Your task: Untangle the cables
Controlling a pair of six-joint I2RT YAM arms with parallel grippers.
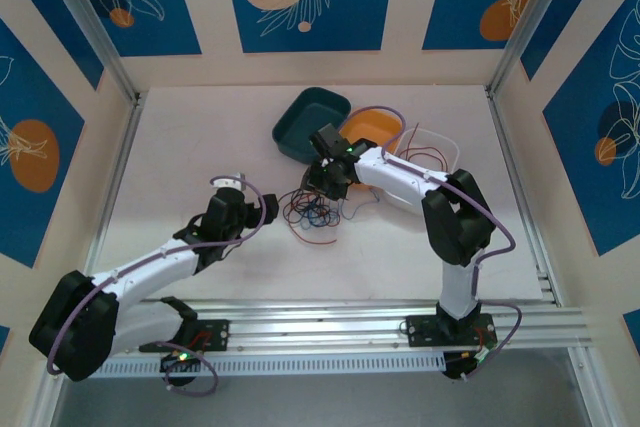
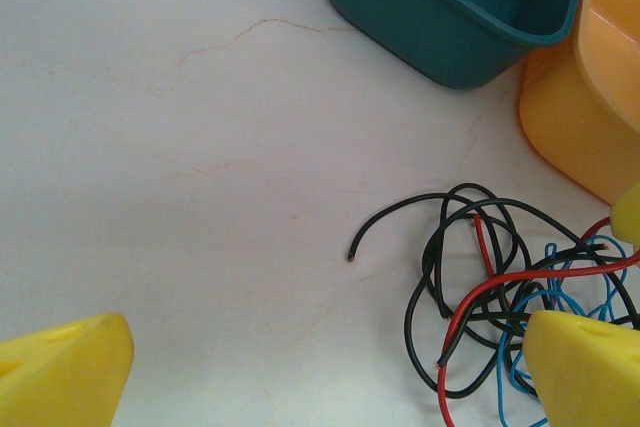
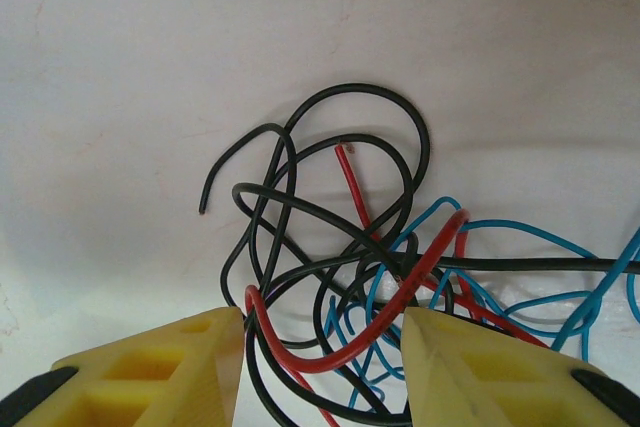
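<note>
Well, the white table [image 1: 200,147] takes up most of what I can see. At its far side a teal bin [image 1: 305,122] leans against an orange bin [image 1: 372,127], with a pale tub [image 1: 440,152] beside them. The right arm reaches in over the middle, and the left arm sits low off to its side.

The cables [image 1: 312,209] lie in one loose heap on the table, just in front of the bins and under the right arm's wrist. The right gripper [image 3: 322,337] stands over that heap with its fingers partway apart. They straddle a red wire [image 3: 380,347] and some black strands but aren't pinching any of them. The left gripper [image 2: 325,342] is spread as wide as it goes and carries nothing, with the heap off by one fingertip.

The job may be partly done. A black wire [image 2: 400,212], the red one and a blue wire [image 3: 520,232] all cross and loop through each other near the middle. Some red cable lies apart in the pale tub, though I can't tell whether it was pulled from this heap. Every strand in the heap has yet to be drawn free.
</note>
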